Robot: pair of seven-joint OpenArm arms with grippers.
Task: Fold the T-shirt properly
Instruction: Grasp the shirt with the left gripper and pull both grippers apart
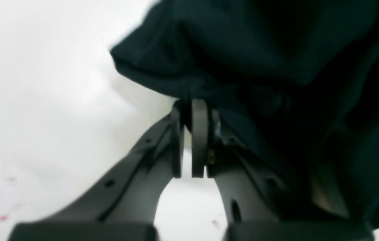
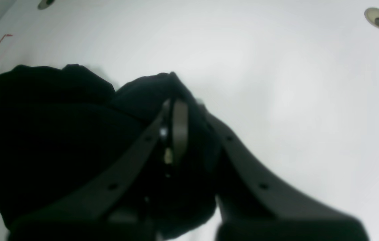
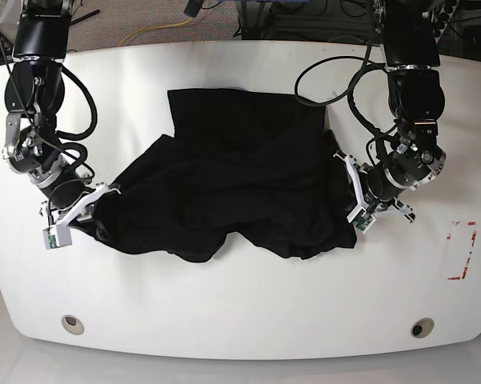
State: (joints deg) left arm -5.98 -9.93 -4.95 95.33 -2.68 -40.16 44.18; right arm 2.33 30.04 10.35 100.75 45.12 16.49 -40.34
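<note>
While the T-shirt [image 3: 232,176] lay spread and rumpled across the middle of the white counter [image 3: 240,304], both arms had hold of it at opposite edges. In the base view the black cloth reached from about 9 o'clock to about 3 o'clock, with a flatter rectangular part toward 12 o'clock and a wavy, bunched hem toward 6 o'clock.

The right tool [image 3: 104,194] sat at the 9 o'clock end of the cloth; its wrist view showed the right tool [image 2: 176,110] with its jaws pressed together and black fabric caught between them, the rest of the T-shirt [image 2: 49,134] heaped toward 9 o'clock of that picture.

The left tool [image 3: 354,192] sat at the 3 o'clock end; seen from its own wrist, the left tool [image 1: 192,110] was closed on a fold of the T-shirt [image 1: 259,50], which hung in dark folds from 12 to 4 o'clock (the picture was blurred, so the exact pinch point was hard to make out).

A red-marked rectangle [image 3: 461,250] was on the counter toward 4 o'clock, well apart from the cloth. Two round holes sat near the counter's near edge, one hole [image 3: 72,324] at about 7 o'clock and the other hole [image 3: 420,328] at about 5 o'clock. No print showed on the visible side of the fabric
</note>
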